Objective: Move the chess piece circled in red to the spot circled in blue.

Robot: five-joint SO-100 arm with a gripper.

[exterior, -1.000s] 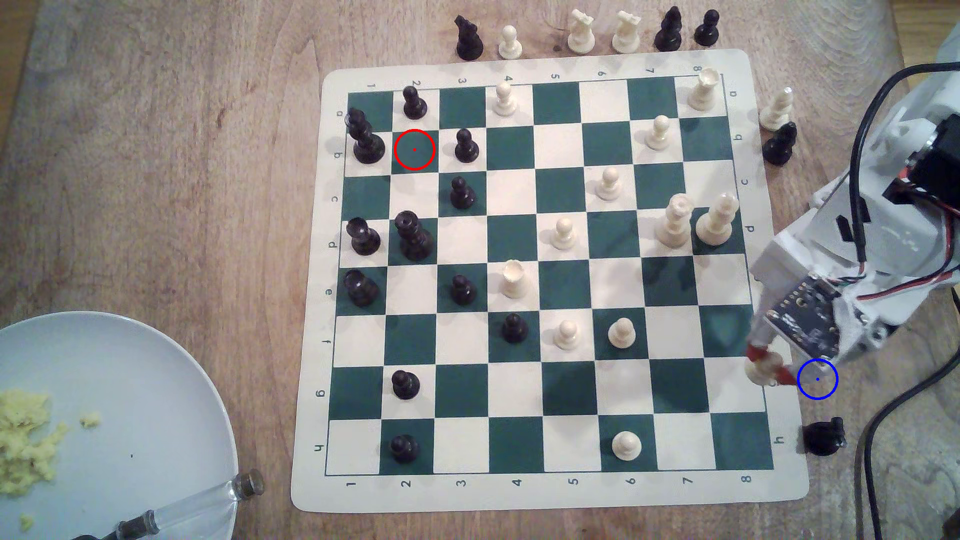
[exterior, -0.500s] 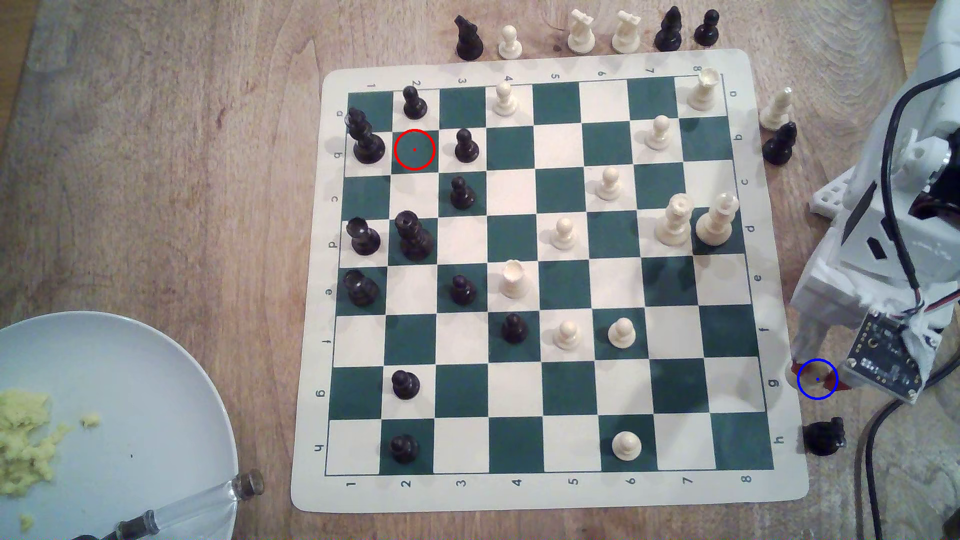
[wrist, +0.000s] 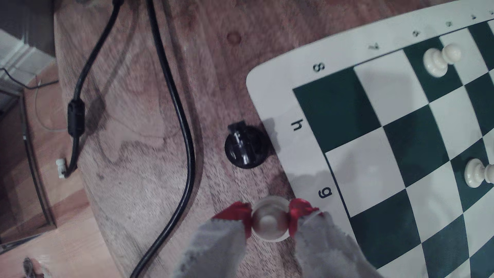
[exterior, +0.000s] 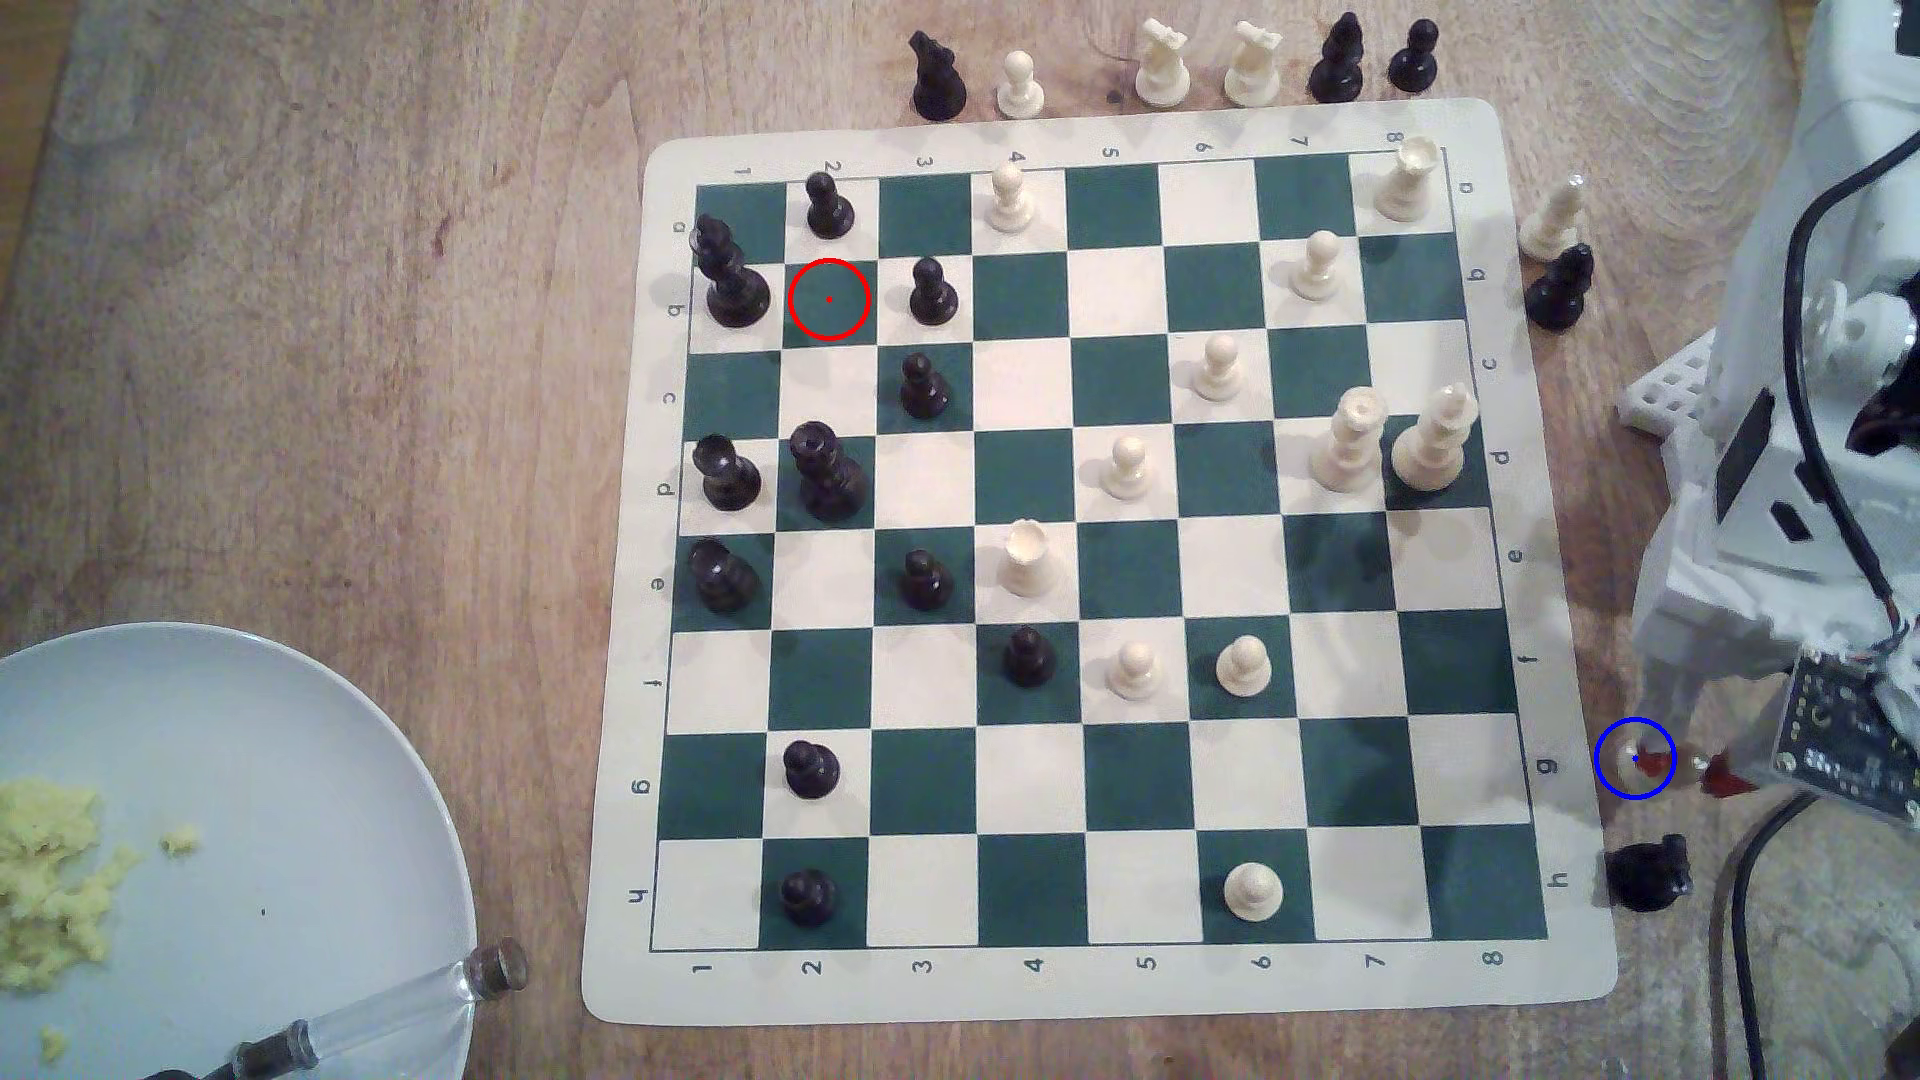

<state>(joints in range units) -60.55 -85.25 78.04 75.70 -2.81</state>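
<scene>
The gripper [wrist: 270,220] clamps the cream pawn [wrist: 269,223] between its red-taped fingertips [wrist: 299,211], upright, directly beneath the wrist. The pawn sits over the blue-ringed spot [exterior: 1634,758]; release appears straight down.

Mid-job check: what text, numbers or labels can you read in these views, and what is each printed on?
"1" to "8": near and far borders of the chess mat, exterior view.
"a" to "h": both side borders of the mat, exterior view.
"8", "h", "g": mat corner, wrist view; other digits there too blurred.
Circuit board on the arm: markings too small to read.
No text on the cream pawn in the claw.
</scene>
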